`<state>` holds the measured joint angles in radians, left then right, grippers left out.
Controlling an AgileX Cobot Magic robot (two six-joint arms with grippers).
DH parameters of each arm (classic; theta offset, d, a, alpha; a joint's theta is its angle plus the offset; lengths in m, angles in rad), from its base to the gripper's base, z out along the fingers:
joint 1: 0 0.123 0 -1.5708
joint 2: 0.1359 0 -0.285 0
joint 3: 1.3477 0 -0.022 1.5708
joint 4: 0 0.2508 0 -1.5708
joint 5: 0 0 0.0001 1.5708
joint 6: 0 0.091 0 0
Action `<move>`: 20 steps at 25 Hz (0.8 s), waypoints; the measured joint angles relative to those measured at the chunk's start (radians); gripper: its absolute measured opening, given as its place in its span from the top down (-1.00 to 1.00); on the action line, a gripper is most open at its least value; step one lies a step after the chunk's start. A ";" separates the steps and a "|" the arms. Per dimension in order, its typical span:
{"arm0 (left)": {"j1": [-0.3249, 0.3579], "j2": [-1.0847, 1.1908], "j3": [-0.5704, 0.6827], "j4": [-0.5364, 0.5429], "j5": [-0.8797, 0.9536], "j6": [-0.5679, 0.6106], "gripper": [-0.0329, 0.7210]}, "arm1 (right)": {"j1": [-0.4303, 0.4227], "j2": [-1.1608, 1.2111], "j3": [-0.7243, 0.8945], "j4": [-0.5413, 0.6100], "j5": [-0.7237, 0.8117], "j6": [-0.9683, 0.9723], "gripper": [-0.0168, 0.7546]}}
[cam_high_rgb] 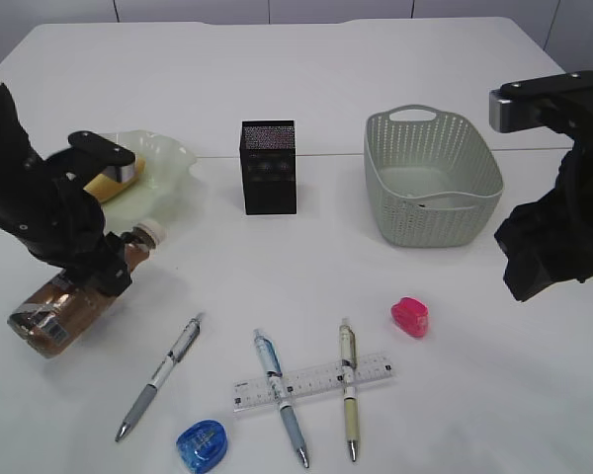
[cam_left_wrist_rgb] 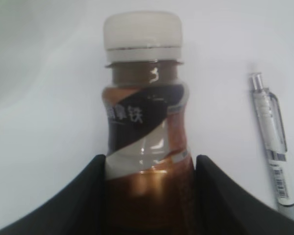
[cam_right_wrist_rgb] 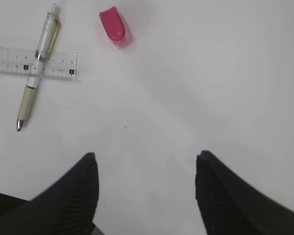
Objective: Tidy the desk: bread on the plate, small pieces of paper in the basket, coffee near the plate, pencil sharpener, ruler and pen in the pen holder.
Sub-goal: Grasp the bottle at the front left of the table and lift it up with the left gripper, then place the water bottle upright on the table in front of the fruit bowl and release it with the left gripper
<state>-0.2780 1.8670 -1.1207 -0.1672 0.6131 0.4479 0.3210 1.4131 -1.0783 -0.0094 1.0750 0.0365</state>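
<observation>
At left of the frame, the left gripper (cam_left_wrist_rgb: 149, 196) was clamped on the coffee (cam_high_rgb: 74, 291), tilted just below the plate (cam_high_rgb: 168, 163), which already held the bread (cam_high_rgb: 107, 185). The right gripper (cam_right_wrist_rgb: 147, 191) hung open and empty. Pens, ruler (cam_high_rgb: 311, 383) and sharpeners remained on the tabletop (cam_high_rgb: 494, 395); the pen holder (cam_high_rgb: 269, 168) stood unfilled.

I see the coffee (cam_left_wrist_rgb: 146, 142) tilted, white cap up, clamped in the left gripper (cam_left_wrist_rgb: 149, 196) beside the plate (cam_high_rgb: 163, 168) holding the bread (cam_high_rgb: 109, 184); the ruler (cam_high_rgb: 313, 381) lies under two pens; the basket (cam_high_rgb: 432, 178) and pen holder (cam_high_rgb: 269, 167) stand upright.
</observation>
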 joint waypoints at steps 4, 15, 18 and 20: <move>0.000 -0.091 0.047 -0.005 -0.037 0.000 -0.13 | 0.000 0.000 0.000 0.000 0.000 -0.002 -0.23; 0.000 -0.431 0.431 -0.112 -0.475 0.000 -0.13 | 0.000 0.000 0.000 0.000 0.017 -0.002 -0.23; 0.000 -0.512 0.540 -0.150 -0.625 0.000 -0.13 | 0.000 0.000 0.000 0.000 0.030 -0.002 -0.23; 0.000 -0.556 0.602 -0.162 -0.737 -0.002 -0.13 | 0.000 0.000 0.000 0.000 0.039 -0.002 -0.23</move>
<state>-0.2780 1.3112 -0.5190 -0.3288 -0.1243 0.4460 0.3210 1.4131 -1.0783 -0.0094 1.1136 0.0348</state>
